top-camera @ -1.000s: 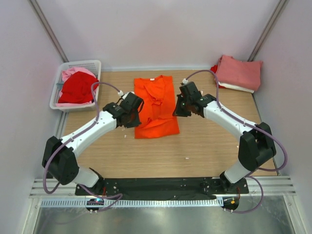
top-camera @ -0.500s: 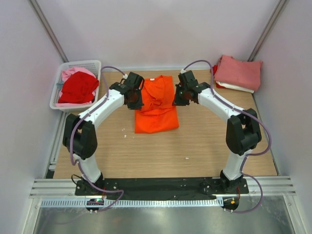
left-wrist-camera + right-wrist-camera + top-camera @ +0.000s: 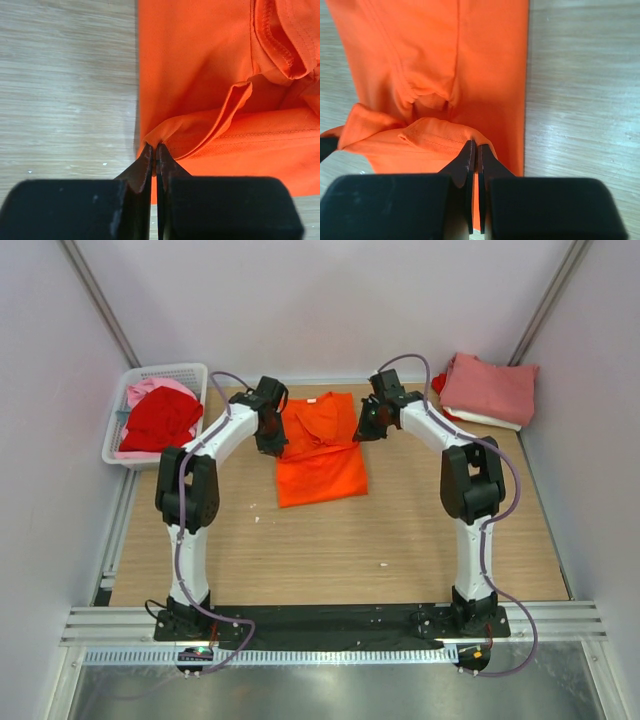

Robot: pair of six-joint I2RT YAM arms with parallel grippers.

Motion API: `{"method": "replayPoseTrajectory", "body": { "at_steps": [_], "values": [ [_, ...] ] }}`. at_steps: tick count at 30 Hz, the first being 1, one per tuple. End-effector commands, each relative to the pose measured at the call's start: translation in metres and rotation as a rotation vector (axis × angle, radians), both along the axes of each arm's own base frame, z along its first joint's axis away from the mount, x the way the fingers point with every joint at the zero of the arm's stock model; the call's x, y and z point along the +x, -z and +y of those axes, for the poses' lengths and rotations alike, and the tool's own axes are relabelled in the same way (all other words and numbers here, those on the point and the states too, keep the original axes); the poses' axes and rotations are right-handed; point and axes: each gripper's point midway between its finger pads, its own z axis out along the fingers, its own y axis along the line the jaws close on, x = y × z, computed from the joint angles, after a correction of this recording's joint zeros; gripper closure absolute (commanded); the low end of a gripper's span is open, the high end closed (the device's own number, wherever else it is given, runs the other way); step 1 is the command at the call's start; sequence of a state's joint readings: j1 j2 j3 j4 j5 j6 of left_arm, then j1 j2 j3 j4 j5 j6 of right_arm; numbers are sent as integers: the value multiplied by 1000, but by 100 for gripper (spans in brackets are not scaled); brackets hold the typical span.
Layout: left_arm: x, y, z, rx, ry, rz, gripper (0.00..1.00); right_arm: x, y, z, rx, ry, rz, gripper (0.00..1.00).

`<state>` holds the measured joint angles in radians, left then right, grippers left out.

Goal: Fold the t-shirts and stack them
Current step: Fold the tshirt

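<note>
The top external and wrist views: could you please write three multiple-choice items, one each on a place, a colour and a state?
1. Where is the white mesh basket in the top view?
A. between the arm bases
B. far left
C. far right

2. What colour tops the folded stack?
A. blue
B. green
C. salmon-pink

3. How is the left gripper?
A. shut on the orange t-shirt
B. wide open over bare wood
C. shut on the basket

Answers: 1 B, it sits by the table's far-left corner; 2 C, salmon-pink cloth lies uppermost; 3 A, it pinches an orange fold.
</note>
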<state>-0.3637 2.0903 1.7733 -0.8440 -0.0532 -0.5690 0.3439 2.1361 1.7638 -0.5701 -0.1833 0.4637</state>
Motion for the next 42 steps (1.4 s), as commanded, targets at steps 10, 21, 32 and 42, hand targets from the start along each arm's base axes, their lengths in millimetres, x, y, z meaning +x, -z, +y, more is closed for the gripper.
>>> {"method": "replayPoseTrajectory", "body": {
  "at_steps": [10, 21, 32, 42],
  "values": [
    [44, -6, 2, -25, 6, -33, 64, 38, -22, 9, 66, -23, -112, 33],
    [25, -97, 40, 66, -81, -224, 40, 5, -69, -36, -2, 77, -207, 22],
    [-90, -28, -20, -148, 27, -112, 41, -105, 14, -21, 150, -18, 18, 22],
    [-128, 17, -23, -187, 31, -49, 42, -124, 62, -26, 142, -11, 80, 27]
  ]
}}
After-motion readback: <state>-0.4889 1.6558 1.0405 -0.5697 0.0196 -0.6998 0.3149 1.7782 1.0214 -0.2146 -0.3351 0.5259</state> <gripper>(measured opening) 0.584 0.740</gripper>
